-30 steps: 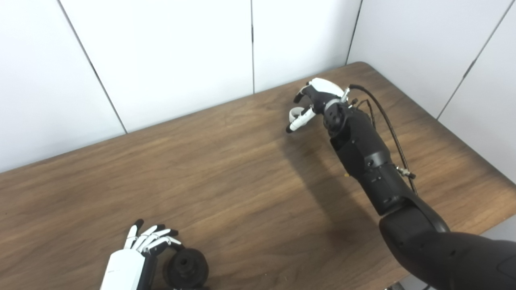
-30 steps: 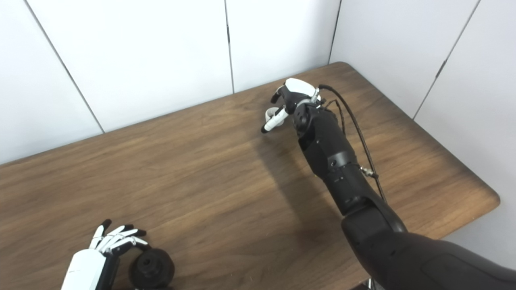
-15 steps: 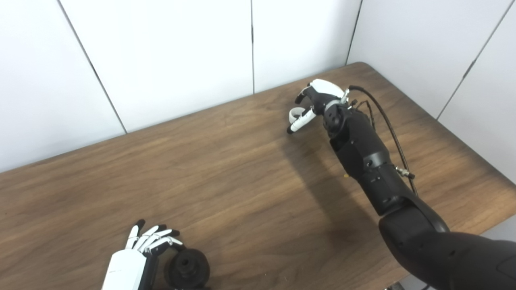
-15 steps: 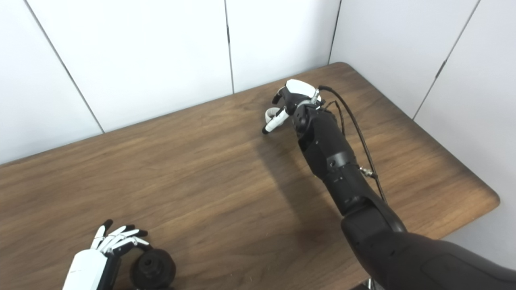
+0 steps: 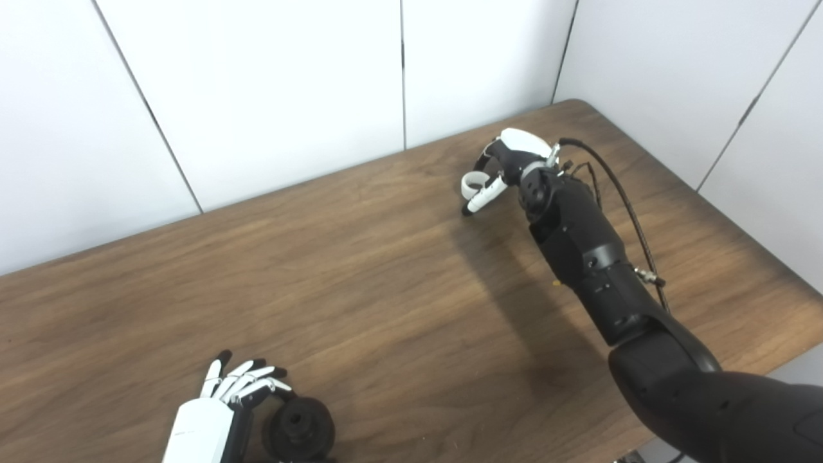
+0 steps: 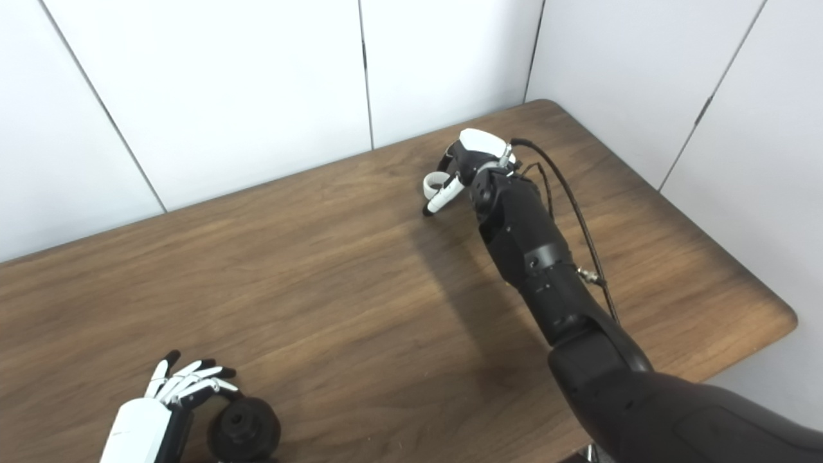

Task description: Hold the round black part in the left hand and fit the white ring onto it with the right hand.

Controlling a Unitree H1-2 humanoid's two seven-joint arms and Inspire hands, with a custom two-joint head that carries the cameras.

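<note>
Over at the far end of the table point(image 5: 386, 283), the right hand point(image 5: 508, 161) has its fingers closed on the white ring point(image 5: 471, 184).
Down near the front edge, the left hand point(image 5: 222, 405) curls against the round black part point(image 5: 299, 427), fingers loosely spread; whether it grips, I can't tell.

No readable text, label, brand, number or sign shows anywhere in either view.

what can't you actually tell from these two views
- Left hand: both views cut it off at the bottom edge, so its grip on the black part is unclear.
- White ring: small and far; the right hand covers part of it, so whether it is lifted off the table is unclear.
</note>
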